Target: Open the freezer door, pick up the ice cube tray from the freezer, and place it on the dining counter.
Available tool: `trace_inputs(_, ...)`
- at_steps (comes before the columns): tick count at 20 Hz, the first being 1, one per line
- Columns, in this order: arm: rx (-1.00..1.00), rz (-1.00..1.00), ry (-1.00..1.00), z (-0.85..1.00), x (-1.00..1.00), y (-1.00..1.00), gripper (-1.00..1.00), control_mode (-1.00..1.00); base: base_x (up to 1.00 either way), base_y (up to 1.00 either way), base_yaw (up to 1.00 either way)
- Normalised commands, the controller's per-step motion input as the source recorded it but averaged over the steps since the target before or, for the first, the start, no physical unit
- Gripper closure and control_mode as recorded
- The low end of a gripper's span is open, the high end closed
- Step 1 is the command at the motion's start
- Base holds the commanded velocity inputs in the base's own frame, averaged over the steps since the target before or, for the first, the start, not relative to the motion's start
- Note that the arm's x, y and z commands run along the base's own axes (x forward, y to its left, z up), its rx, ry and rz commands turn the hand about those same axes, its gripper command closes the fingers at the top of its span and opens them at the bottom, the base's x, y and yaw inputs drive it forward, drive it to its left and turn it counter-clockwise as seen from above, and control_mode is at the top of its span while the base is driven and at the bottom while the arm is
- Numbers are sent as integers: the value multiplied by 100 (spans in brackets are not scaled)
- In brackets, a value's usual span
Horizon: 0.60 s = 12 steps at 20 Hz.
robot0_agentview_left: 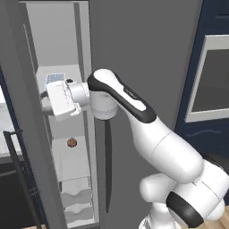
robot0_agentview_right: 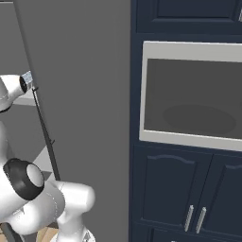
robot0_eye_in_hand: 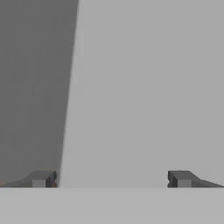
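- The freezer door stands swung open at the far left of the left base view, its dark edge and thin black bar handle lying to the left of the arm's hand and lower down.
- The freezer shows its pale interior just right of that door; the arm's white hand reaches into this opening at about upper-shelf height.
- The ice cube tray lies flat on that shelf, a small white rectangle with light-blue cubes, just above and slightly behind the hand as the left base view shows it; whether the hand touches it cannot be told.
- The tray's long axis appears to run across the shelf, roughly side to side, though the hand hides part of it.
- A small round brown item sits on a lower shelf, well below the hand.
- The gripper has its fingertips spread fully wide in the hand view, with nothing between them; it faces a plain pale surface with a darker panel to one side.
- Judging from this, the tray lies out of the gripper's line of sight, so the hand probably needs to rise and re-aim before it can grasp.
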Motion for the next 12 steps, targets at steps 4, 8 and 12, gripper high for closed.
trace_inputs(4, 0, 0, 0, 0, 0, 48, -100, -100, 0, 0, 0)
trace_inputs(8, 0, 0, 0, 0, 0, 47, -100, -100, 0, 0, 0)
trace_inputs(12, 0, 0, 0, 0, 0, 45, -100, -100, 0, 0, 0)
